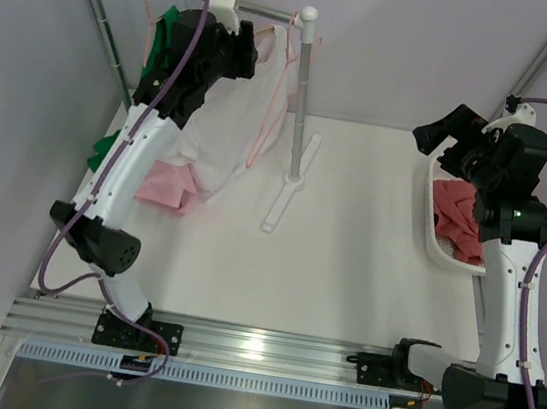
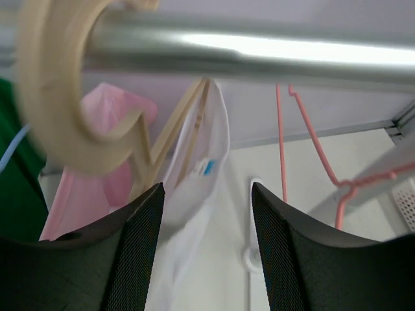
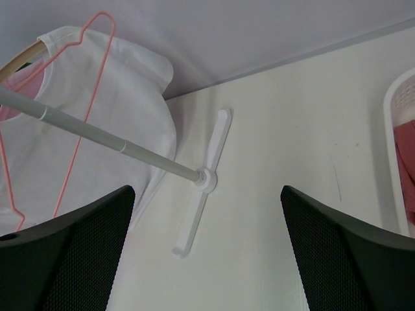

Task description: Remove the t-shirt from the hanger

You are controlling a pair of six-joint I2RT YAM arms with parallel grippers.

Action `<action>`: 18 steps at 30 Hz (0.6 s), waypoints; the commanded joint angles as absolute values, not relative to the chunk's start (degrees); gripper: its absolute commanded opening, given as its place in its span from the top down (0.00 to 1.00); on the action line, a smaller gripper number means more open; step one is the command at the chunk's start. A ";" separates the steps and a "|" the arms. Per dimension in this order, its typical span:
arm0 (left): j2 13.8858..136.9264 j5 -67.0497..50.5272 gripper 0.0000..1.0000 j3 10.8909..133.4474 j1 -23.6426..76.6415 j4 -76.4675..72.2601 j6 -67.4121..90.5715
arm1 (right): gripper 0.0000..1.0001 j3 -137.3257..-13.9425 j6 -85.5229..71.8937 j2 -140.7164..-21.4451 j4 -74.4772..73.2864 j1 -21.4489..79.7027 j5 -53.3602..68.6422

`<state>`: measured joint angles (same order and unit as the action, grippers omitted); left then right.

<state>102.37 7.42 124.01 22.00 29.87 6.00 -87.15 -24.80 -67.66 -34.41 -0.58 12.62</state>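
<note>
Black left gripper (image 2: 207, 188), 2 fingers (image 2: 130, 259) parted and empty, sits under the silver metal rail (image 2: 259, 52), the white cotton t-shirt (image 2: 207, 149) hanging vertically on its beige wooden hanger (image 2: 58, 116) just ahead of the jaws' gap, well apart from the wide-open, empty right gripper (image 3: 206, 191).

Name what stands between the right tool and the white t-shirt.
The rack's upright post and its cross foot, then an empty pink hanger in front of the t-shirt; right wrist view.
</note>
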 commanded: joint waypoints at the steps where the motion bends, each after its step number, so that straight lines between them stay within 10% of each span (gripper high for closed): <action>1: 92.74 8.78 0.39 118.58 21.80 31.11 12.30 | 0.01 -89.30 -24.70 -67.33 -33.40 -0.53 14.15; 18: 92.19 11.87 0.34 113.73 20.49 25.85 5.11 | 0.01 -86.48 -25.05 -65.48 -32.78 -0.44 15.82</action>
<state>88.60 11.97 112.55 21.89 29.65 8.84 -86.15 -24.82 -66.78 -34.37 -0.58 14.33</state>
